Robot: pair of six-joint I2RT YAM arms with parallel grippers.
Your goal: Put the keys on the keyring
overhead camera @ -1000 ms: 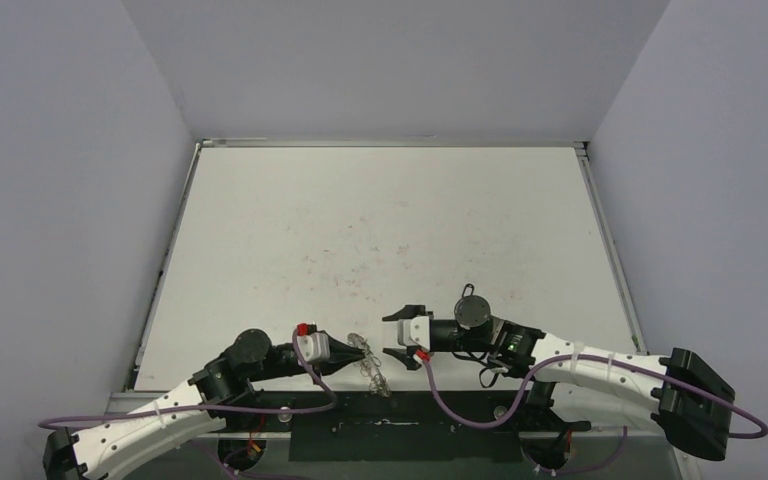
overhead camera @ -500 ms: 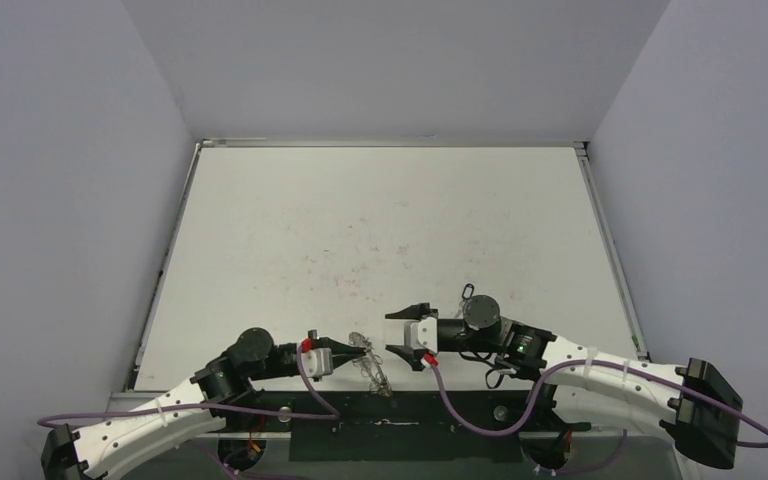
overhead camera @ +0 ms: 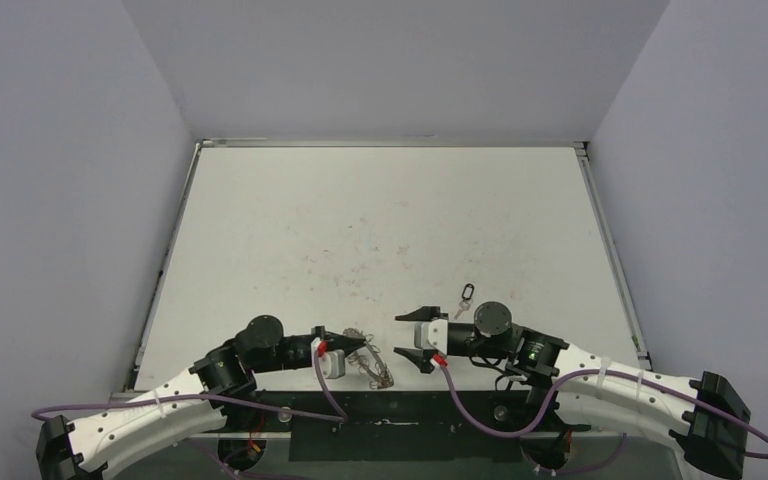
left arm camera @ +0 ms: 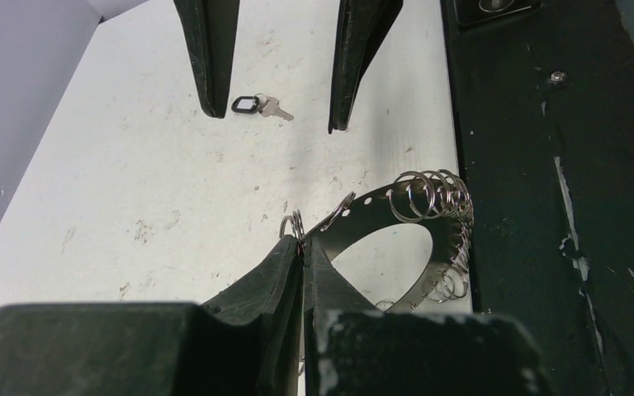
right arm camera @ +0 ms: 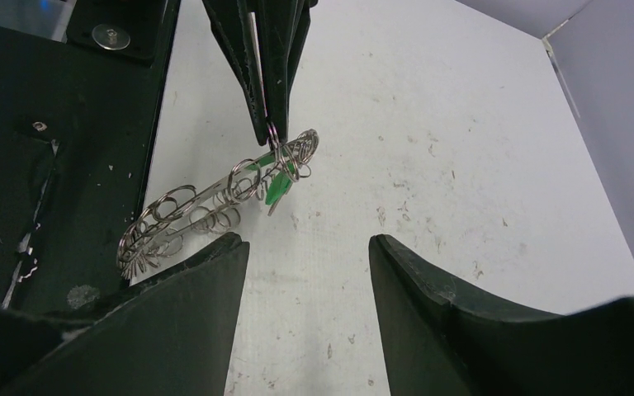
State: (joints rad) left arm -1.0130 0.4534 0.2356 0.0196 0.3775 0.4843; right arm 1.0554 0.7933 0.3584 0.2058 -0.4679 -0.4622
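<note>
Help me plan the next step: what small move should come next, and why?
Probably pull the right gripper toward the black-tagged key lying loose near its wrist: its jaws stand open and empty, while the left gripper is shut on the keyring.

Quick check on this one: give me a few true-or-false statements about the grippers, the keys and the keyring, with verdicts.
1. The left gripper is shut on a small loop of the keyring. True.
2. The right gripper holds the black-tagged key. False: it is open and empty, and that key lies on the table.
3. A green tag hangs among the keyring's loops. True.
4. The keyring is at the table's far edge. False: it is at the near edge.
</note>
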